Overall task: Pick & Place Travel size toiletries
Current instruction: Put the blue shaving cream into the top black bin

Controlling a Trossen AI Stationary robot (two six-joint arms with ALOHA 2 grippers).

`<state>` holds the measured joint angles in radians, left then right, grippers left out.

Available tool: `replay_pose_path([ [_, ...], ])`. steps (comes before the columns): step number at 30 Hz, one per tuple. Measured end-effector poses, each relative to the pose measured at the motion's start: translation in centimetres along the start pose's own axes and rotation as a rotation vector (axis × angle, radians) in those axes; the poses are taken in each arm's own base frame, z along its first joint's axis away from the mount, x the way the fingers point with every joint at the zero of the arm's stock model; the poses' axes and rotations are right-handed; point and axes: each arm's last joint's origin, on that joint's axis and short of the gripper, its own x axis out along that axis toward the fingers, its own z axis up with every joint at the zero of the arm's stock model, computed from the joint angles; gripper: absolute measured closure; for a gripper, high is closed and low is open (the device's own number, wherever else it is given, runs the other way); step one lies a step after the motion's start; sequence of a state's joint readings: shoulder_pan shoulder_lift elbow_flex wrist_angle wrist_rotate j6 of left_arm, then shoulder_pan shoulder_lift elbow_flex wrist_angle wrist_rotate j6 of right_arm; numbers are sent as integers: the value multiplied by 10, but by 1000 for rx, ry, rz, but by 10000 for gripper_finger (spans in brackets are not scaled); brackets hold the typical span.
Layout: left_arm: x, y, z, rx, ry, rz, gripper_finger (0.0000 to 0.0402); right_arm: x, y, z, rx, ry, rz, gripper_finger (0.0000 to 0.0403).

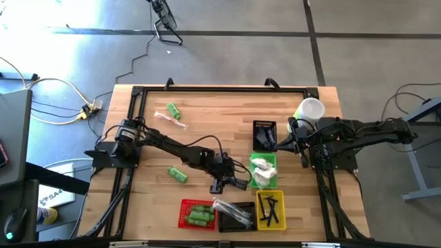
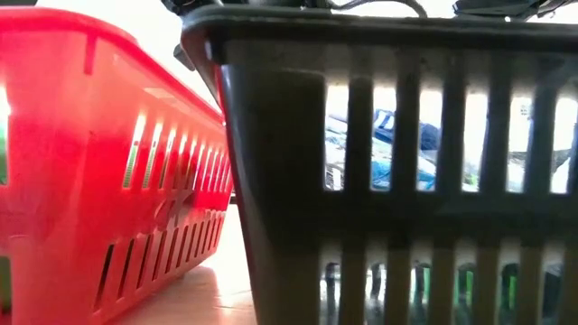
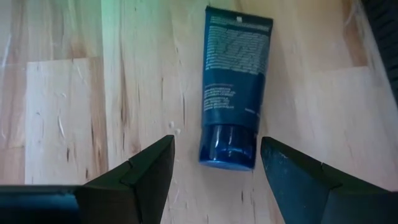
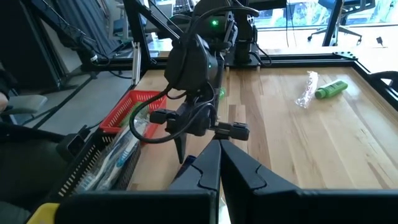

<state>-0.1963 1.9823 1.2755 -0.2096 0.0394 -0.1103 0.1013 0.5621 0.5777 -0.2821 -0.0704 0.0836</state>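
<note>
— Tools? Left tool [image 3: 214, 171] hangs released, straddling a navy tube [image 3: 233, 87] lying on the table [image 1: 207, 117]; right tool [image 4: 217, 165] waits clenched, empty.

— Progress? Baskets [image 1: 198, 214] partly filled; green bottles [image 1: 178, 174] and a clear plastic packet remain loose.

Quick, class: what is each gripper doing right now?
Left gripper: open, fingers either side of the navy tube, not gripping.
Right gripper: shut, holding nothing.
</note>
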Motion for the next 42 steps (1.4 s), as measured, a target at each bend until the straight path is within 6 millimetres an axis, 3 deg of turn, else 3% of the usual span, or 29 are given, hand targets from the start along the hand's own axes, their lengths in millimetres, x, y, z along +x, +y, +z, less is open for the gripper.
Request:
replay_pose_path([
  [13,0,0,1,0,-5,-8,175,0,0,0,0,0,0,401],
  [26,0,0,1,0,-8,-8,274,0,0,0,0,0,0,401],
  [42,0,0,0,-3,-1,4,264,0,0,-1,0,6,-1,401],
])
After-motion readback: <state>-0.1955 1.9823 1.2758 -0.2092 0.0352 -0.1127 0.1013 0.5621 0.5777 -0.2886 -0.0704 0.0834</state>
